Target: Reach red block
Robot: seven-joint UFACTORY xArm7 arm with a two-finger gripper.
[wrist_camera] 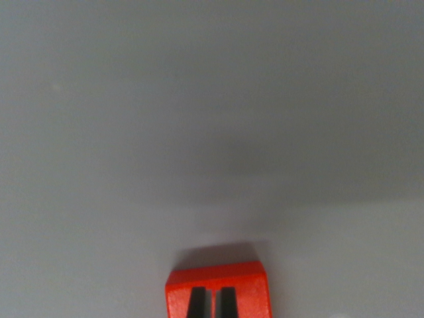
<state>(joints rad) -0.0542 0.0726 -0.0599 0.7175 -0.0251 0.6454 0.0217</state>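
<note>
Block: red block (218, 288) sits at the bottom edge of the wrist view, slightly right of centre, resting on the grey tabletop (212, 132).
Tool: two dark fingers (196, 303) show against the block's near face, close side by side with a thin red strip between them; whether they pinch it, I cannot tell.
Arm pose: wrist points down at the tabletop, low over the block.
Shadow: soft dark patch just behind the block.

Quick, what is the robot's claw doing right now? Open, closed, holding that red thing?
Gripper: cannot be told; only two dark tips show in front of the red block, and no grasp is visible.
</note>
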